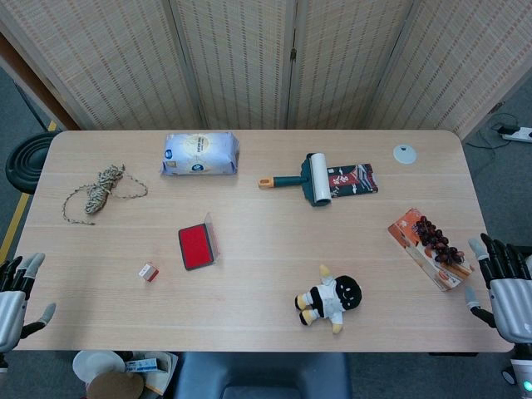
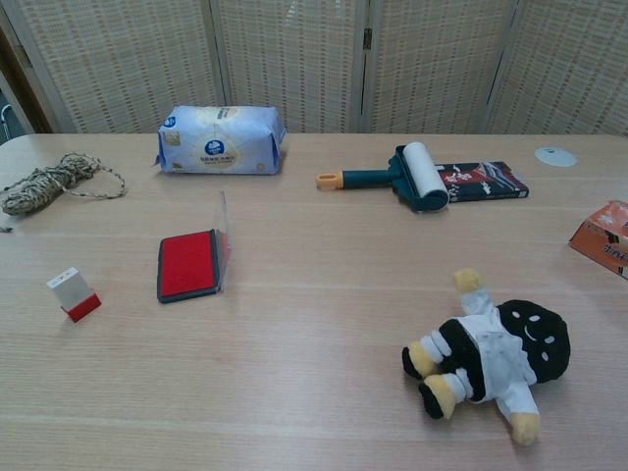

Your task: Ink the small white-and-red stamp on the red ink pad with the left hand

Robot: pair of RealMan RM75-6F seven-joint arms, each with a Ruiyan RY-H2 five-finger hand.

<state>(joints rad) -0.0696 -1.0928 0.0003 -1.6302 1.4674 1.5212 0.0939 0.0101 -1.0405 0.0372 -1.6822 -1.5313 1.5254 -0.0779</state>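
Observation:
The small white-and-red stamp (image 1: 149, 272) (image 2: 74, 293) lies on the table left of the red ink pad (image 1: 197, 246) (image 2: 188, 264), whose clear lid stands open on its right side. My left hand (image 1: 15, 297) hangs at the table's near left corner, fingers apart and holding nothing, well away from the stamp. At the near right edge my right hand (image 1: 504, 281) is open too. Neither hand appears in the chest view.
A coil of rope (image 1: 98, 192) lies at the far left and a white-blue packet (image 1: 200, 154) behind the pad. A lint roller (image 1: 308, 179), dark packet (image 1: 352, 179), white disc (image 1: 405, 153), orange box with grapes (image 1: 431, 245) and plush doll (image 1: 330, 298) fill the right half.

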